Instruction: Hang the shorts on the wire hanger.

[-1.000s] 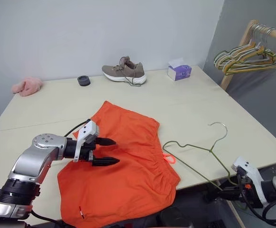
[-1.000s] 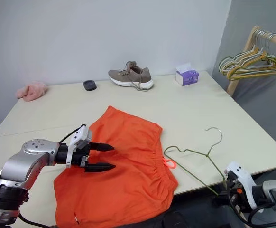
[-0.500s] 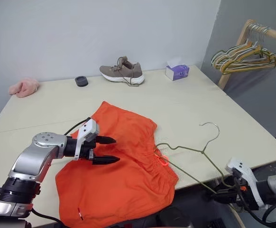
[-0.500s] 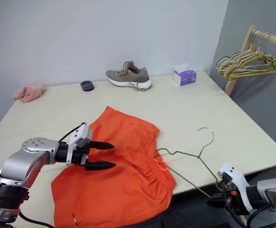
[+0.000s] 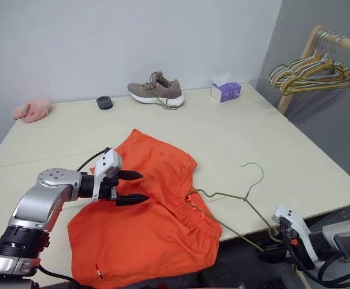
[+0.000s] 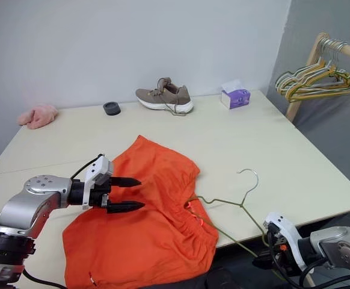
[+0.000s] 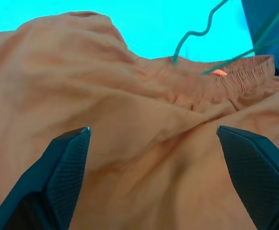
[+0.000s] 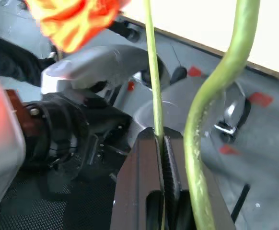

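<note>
The orange shorts [image 5: 145, 223] lie spread on the table's near side, waistband toward the right. My left gripper [image 5: 144, 186] hovers open just over their upper part, and its wrist view shows the fabric [image 7: 144, 158] between the two fingers. The olive-green wire hanger [image 5: 220, 194] lies tilted across the front table edge with its hook [image 5: 254, 168] on the tabletop. Its left corner reaches the waistband by the pink drawstring [image 7: 219, 72]. My right gripper [image 8: 161, 140], just below the table edge [image 5: 270, 251], is shut on the hanger's lower wire.
At the back of the table [image 5: 253, 129] are a grey shoe [image 5: 157, 93], a purple tissue box [image 5: 225, 91], a black round object [image 5: 104, 102] and a pink cloth [image 5: 32, 109]. A wooden rack [image 5: 301, 66] with bunched hangers stands at the right.
My right gripper has carried the hanger left, so its left corner went from beside the shorts to the waistband. The left gripper kept its place, open.
</note>
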You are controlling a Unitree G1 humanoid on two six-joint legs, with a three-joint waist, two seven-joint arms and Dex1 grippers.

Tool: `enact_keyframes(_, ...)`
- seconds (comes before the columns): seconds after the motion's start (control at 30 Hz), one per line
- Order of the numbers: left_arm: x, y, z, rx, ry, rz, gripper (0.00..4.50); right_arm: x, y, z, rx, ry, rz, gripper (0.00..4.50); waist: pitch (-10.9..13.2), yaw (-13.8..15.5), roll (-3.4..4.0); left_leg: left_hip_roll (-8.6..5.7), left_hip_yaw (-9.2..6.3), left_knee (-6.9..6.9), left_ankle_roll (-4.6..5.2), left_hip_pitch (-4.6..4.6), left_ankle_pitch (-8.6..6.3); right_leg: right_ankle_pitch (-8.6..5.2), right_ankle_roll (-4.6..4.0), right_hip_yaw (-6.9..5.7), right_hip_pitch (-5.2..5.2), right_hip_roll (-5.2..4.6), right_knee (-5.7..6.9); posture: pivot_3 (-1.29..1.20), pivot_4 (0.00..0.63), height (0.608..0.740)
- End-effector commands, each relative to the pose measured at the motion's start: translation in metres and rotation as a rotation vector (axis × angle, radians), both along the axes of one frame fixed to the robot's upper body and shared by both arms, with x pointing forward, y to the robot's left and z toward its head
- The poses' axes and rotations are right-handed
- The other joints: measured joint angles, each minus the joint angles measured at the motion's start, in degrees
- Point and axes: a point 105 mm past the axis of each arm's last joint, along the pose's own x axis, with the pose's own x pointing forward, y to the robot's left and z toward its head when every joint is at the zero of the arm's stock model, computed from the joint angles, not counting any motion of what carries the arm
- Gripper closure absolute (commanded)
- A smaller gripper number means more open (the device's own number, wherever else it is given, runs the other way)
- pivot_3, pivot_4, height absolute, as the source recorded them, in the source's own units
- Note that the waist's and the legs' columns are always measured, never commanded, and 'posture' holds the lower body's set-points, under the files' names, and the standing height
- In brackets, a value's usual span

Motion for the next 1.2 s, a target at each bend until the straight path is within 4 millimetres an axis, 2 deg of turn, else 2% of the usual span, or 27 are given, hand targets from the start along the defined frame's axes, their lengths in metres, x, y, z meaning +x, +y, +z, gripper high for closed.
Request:
enact_keyframes(0.03,0.007,0.009,0.012,0.012,-0.064,0.034,0.04,0.004,0.002,0.004,0.016,0.019,-0.010,4.50,0.00,0.42,0.00,0.00,0.00,0.00,0.00,0.01,0.00,0.00,0.00,0.00,0.00,0.00,0.01,-0.35,0.000,0.740)
enact_keyframes(0.23,0.013,0.015,0.013,0.020,-0.084,0.060,0.04,0.018,0.023,0.014,0.130,0.074,-0.037,4.50,0.00,0.97,0.01,0.03,-0.02,0.00,0.00,0.01,0.00,0.00,0.00,-0.02,0.00,0.03,0.03,-0.34,0.000,0.740)
enact_keyframes(0.37,0.020,0.020,0.016,0.022,-0.110,0.095,0.04,0.038,0.040,0.021,0.220,0.063,-0.071,4.50,0.00,1.23,0.01,0.03,-0.04,0.00,0.00,-0.07,0.00,0.01,0.00,-0.02,-0.06,0.03,0.03,-0.34,0.000,0.740)
enact_keyframes(0.43,0.023,0.023,0.017,0.019,-0.124,0.115,0.04,0.046,0.048,0.030,0.266,0.033,-0.058,4.50,0.03,1.38,0.05,0.02,-0.04,0.00,0.00,-0.08,0.00,0.01,0.00,-0.02,-0.09,0.03,0.05,-0.33,0.000,0.740)
enact_keyframes(0.6,0.028,0.029,0.019,0.012,-0.149,0.161,0.04,0.032,0.060,0.043,0.289,0.027,0.059,4.50,0.04,2.25,0.07,0.02,-0.07,-0.02,0.01,-0.15,0.00,0.01,0.00,-0.05,-0.15,0.02,0.06,-0.33,0.000,0.740)
enact_keyframes(0.8,0.039,0.037,0.021,0.008,-0.200,0.236,0.04,0.018,0.050,0.025,0.127,0.038,0.097,4.50,0.02,3.05,0.05,0.01,-0.12,-0.02,0.01,-0.20,0.00,0.01,0.00,-0.10,-0.17,0.00,0.04,-0.33,0.000,0.740)
enact_keyframes(1.0,0.041,0.038,0.020,0.009,-0.209,0.243,0.04,0.038,0.042,0.006,0.075,0.060,-0.045,4.50,-0.01,3.31,0.00,0.03,-0.07,0.04,0.02,-0.17,0.00,0.06,0.07,-0.05,-0.16,0.01,0.06,-0.32,0.000,0.740)
enact_keyframes(1.2,0.041,0.038,0.020,0.011,-0.213,0.242,0.04,0.053,0.052,0.008,0.126,0.063,-0.081,4.50,-0.01,3.46,0.05,0.03,-0.07,0.03,0.02,-0.16,0.00,0.07,0.07,-0.05,-0.16,0.01,0.08,-0.32,0.000,0.740)
